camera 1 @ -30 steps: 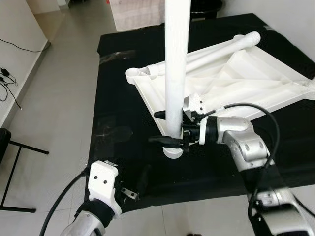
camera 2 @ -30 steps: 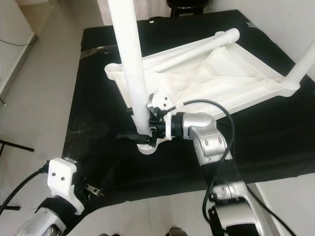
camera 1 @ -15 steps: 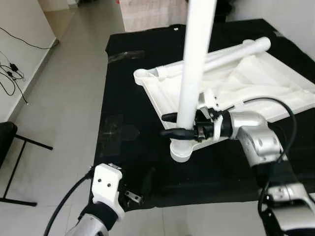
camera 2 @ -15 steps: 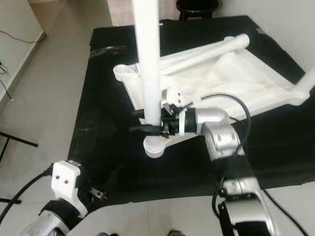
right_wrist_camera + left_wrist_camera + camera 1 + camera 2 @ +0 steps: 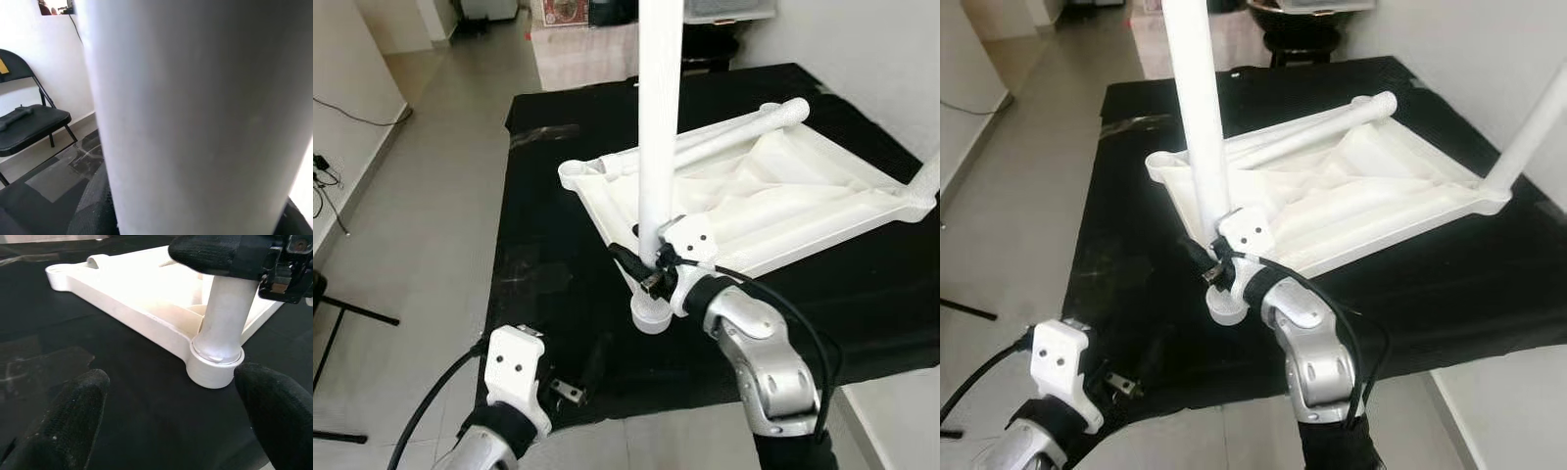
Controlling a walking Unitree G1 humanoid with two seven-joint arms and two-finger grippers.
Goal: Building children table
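A white plastic tabletop (image 5: pixel 773 201) lies upside down on a black mat (image 5: pixel 548 245) spread on a work table, its ribbed underside facing up. A white tubular leg (image 5: pixel 658 147) stands upright in the round corner socket (image 5: pixel 651 315) at the tabletop's 6 o'clock corner, rising out of the top of the head views. A second leg (image 5: pixel 724 132) lies flat along the far edge, running toward 1 o'clock, and a third leg (image 5: pixel 1528 132) stands at the 3 o'clock corner.

The right tool (image 5: pixel 646 264) is pinching the upright leg just above the socket, its black fingers (image 5: pixel 210 249) wrapped on either side of the tube. The left tool (image 5: pixel 166 416) hovers low over the mat at 7 o'clock from the socket, its fingers (image 5: pixel 73 416) spread wide and touching nothing. A black folding chair (image 5: pixel 27 122) stands by the wall in the right wrist view.
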